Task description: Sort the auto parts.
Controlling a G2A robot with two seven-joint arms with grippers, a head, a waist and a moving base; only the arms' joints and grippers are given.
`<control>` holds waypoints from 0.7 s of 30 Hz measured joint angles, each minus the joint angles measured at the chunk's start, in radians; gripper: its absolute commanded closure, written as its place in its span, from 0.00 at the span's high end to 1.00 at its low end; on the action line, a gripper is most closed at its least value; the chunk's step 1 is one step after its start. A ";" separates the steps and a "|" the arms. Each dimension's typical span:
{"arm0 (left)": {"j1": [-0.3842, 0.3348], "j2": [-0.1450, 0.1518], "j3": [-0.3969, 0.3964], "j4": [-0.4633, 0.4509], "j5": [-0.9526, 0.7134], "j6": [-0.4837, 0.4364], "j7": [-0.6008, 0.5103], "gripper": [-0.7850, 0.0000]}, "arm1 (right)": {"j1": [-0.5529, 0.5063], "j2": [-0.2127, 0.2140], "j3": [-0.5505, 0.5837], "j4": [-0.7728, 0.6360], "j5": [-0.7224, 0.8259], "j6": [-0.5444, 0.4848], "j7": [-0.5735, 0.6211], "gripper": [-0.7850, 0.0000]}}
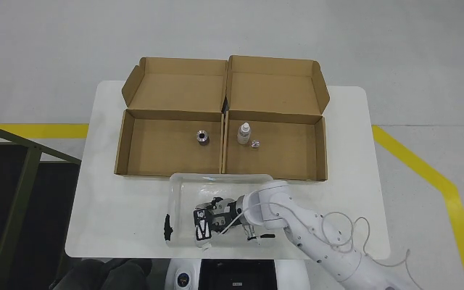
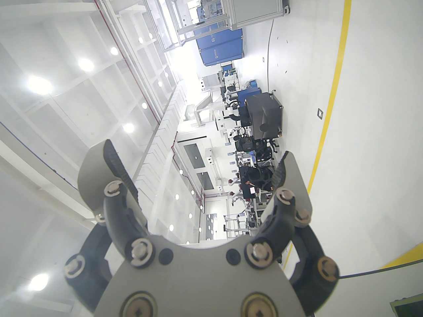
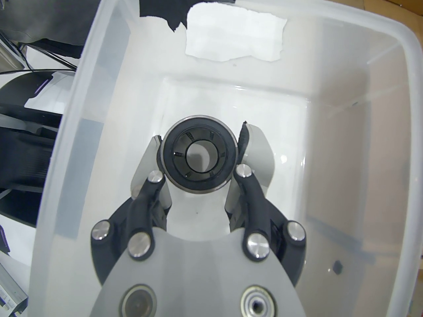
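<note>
Between the fingers of the right hand (image 3: 199, 136), low inside the clear bin (image 3: 330, 11), a bearing (image 3: 172, 163) is being pinched across its outer ring. Rising vertically, squeeze kept level, is probably suiting best, the bin wall standing just ahead.

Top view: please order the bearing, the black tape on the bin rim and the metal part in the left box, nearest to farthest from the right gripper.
1. Bearing: held in the right gripper, inside the clear bin.
2. Black tape: on the bin's rim.
3. Metal part: in the left cardboard box, beyond the bin.
</note>
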 measured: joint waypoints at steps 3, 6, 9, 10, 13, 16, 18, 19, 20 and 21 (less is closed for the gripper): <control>0.000 0.000 0.000 0.000 0.000 0.000 0.000 1.00 | 0.002 0.000 -0.003 0.009 0.013 0.003 -0.013 0.00; 0.000 0.000 0.000 0.000 0.000 0.000 0.000 1.00 | 0.010 -0.001 -0.003 0.019 0.024 0.008 -0.029 0.00; 0.000 0.000 0.000 0.000 0.000 0.000 0.000 1.00 | 0.018 -0.002 0.000 0.025 0.038 0.009 -0.047 0.00; 0.000 0.000 0.000 0.000 0.000 0.000 0.000 1.00 | 0.021 -0.002 0.003 0.026 0.042 0.009 -0.051 0.00; 0.000 0.000 0.000 0.000 0.000 0.000 0.000 1.00 | 0.027 0.000 0.014 0.022 0.057 0.009 -0.064 0.00; 0.000 0.000 0.000 0.000 0.000 0.000 0.000 1.00 | 0.029 0.004 0.028 0.010 0.080 0.004 -0.078 0.00; 0.000 0.000 0.000 0.000 0.000 0.000 0.000 1.00 | 0.031 0.006 0.039 0.001 0.101 0.002 -0.085 0.00; 0.000 0.000 0.000 0.000 0.000 0.000 0.000 1.00 | 0.032 0.007 0.044 -0.002 0.110 0.002 -0.087 0.00; 0.000 0.000 0.000 0.000 0.000 0.000 0.000 1.00 | 0.034 0.007 0.048 -0.004 0.118 0.003 -0.088 0.00; 0.000 0.000 0.000 0.000 0.000 0.000 0.000 1.00 | 0.038 0.008 0.052 -0.008 0.130 0.004 -0.091 0.00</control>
